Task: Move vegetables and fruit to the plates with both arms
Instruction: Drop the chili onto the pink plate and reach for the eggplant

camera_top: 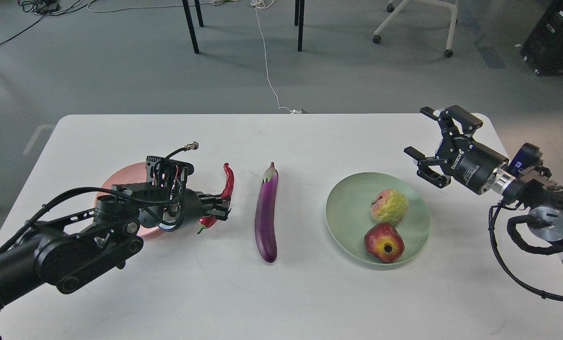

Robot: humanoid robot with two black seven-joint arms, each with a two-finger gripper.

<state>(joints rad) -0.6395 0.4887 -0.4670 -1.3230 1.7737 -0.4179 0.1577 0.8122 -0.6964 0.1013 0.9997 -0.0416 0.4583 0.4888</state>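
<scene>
You see your left gripper (220, 208) closed on the red chili (226, 185) just beside the pink plate (121, 179); the eggplant (267, 212) lies on the table (281, 293). Your right gripper (425, 146) hangs open beside the green plate (342, 208), which holds the pomegranate (384, 242) and yellow-green fruit (390, 206)

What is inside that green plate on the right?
The green plate holds two fruits: a bumpy yellow-green one at the back and a dark red pomegranate in front, close together. The plate under them is plain to see.
</scene>
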